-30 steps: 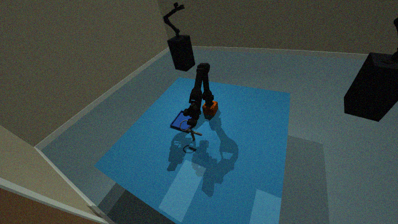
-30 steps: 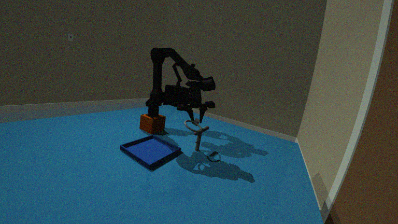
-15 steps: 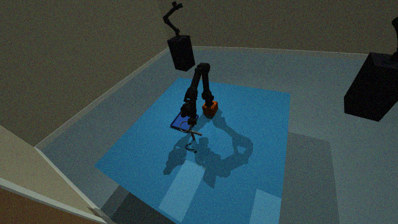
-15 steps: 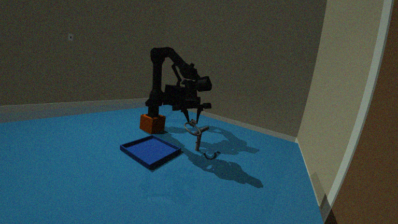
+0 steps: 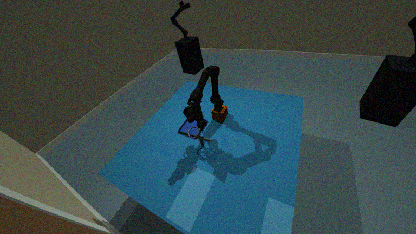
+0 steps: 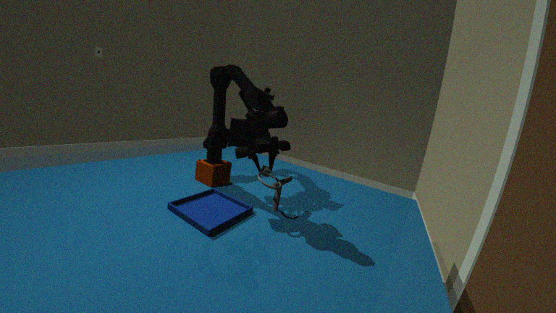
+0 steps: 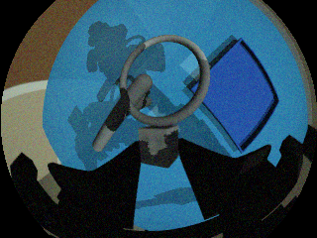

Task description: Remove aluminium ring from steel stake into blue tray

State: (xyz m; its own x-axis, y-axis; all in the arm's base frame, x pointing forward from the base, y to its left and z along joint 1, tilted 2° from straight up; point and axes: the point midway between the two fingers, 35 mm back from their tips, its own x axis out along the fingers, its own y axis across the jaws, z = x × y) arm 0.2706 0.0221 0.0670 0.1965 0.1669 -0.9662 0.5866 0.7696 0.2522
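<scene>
Three arms (image 5: 214, 87) (image 5: 175, 19) (image 5: 413, 26) (image 6: 219, 104), two pedestals (image 5: 190, 56) (image 5: 384, 93), one tray (image 5: 186, 128) (image 6: 211, 211) (image 7: 238, 94), one ring (image 5: 188, 132) (image 6: 263, 183) (image 7: 204, 79), one stake (image 5: 201, 141) (image 6: 276, 199) (image 7: 104, 137).

Ring (image 5: 188, 132) (image 6: 266, 185) (image 7: 205, 79): plain grey alu., round, off the bench, up approx. level w/ the cross-bar (image 5: 207, 140) (image 6: 285, 180) (image 7: 104, 136), tilted in the ext. view. Its tab (image 6: 266, 170) (image 7: 158, 144), blocky grey w/ dark patches, is gripped betw. the fingers (image 6: 272, 161). Can't tell if the ring's fully clear of the bar. Stake (image 5: 201, 142) (image 6: 276, 199): steel, upright, bar across top. Tray (image 5: 191, 126) (image 6: 211, 211) (image 7: 238, 94): blue, square, low-rimmed, flat on bench nr. stake, no ring in it.
</scene>
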